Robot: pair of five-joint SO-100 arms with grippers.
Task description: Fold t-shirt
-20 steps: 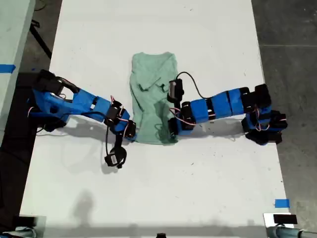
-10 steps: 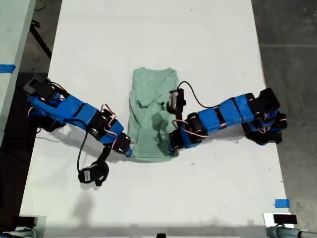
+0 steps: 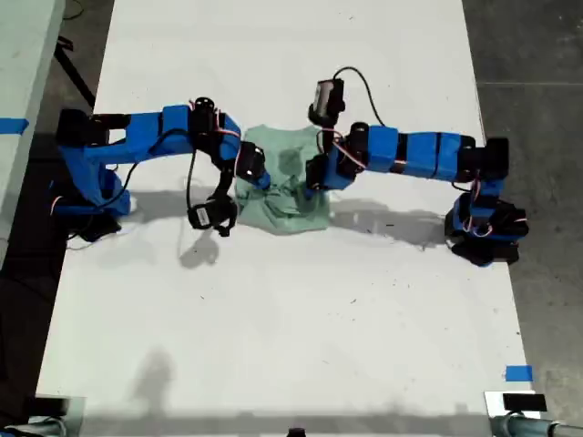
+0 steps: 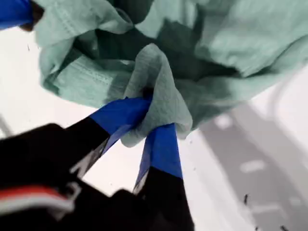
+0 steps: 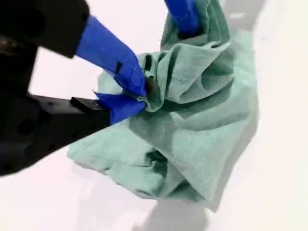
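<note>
- My first gripper (image 4: 153, 118) is clamped narrow on a fold of the t-shirt (image 4: 231, 38). The cloth bunches up between its two blue-taped fingers (image 4: 161, 149) and curls over their tips.
- My second gripper (image 5: 138, 95) is likewise pinched tight on a gathered edge of the same shirt, its blue-taped fingers (image 5: 108, 48) meeting on the cloth.
- Each wrist view shows the other gripper's blue finger at the far side of the shirt, also in the cloth.
- The shirt hangs crumpled from both pinch points. Its held parts are raised, and the rest sags in loose folds onto the white table (image 3: 273, 346).
- In the exterior view the shirt is a rumpled pale green heap on the upper middle part of the table.
- The arm on the exterior view's left (image 3: 155, 137) and the arm on the exterior view's right (image 3: 419, 150) reach in from opposite sides. Their tips meet the heap close together.
- I cannot tell from the wrist views which of these two arms carries which gripper.
- Both arms cast grey shadows on the table just below them in the exterior view.
</note>
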